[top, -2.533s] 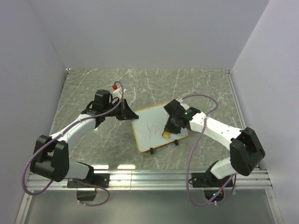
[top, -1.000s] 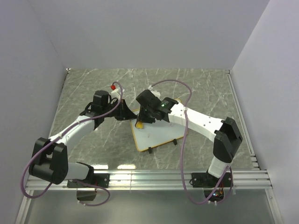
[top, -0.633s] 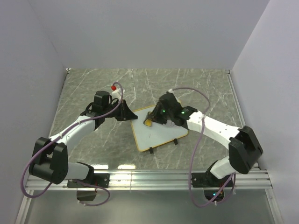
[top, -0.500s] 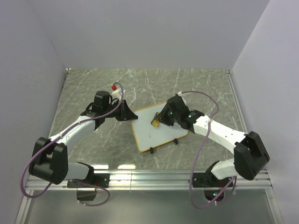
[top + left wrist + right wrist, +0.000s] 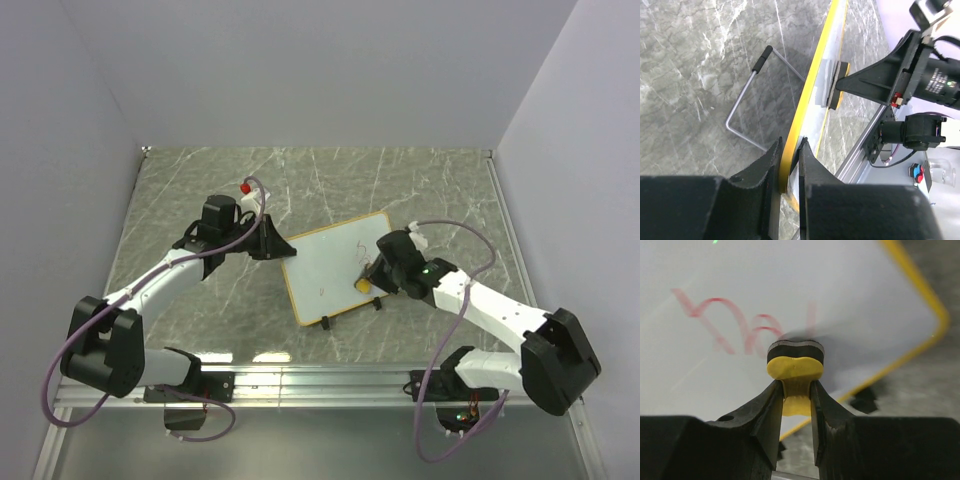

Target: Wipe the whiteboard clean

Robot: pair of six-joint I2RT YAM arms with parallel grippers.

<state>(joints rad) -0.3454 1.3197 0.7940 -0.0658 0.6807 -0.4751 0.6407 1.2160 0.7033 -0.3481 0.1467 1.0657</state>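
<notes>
Over the last couple of seconds the right arm has swept the eraser (image 5: 361, 285) out to the left edge of the whiteboard (image 5: 335, 258) and back. It now sits near the board's near-right edge, pad pressed flat on the white face. The large red scrawl that filled the middle of the board is only partly gone. In the top view some red strokes remain, while the right wrist view shows a red scribble (image 5: 729, 322) just beyond the pad. We judge the job partly done, with more passes needed.

The right fingers (image 5: 765, 410) are closed narrow on the yellow eraser's waist. The left fingers (image 5: 767, 165) are pinched on the board's yellow frame at its far-left corner, steadying it on the desk (image 5: 200, 180).

The scribble forms no letters we can read, and we see no brand or label on board or eraser.
</notes>
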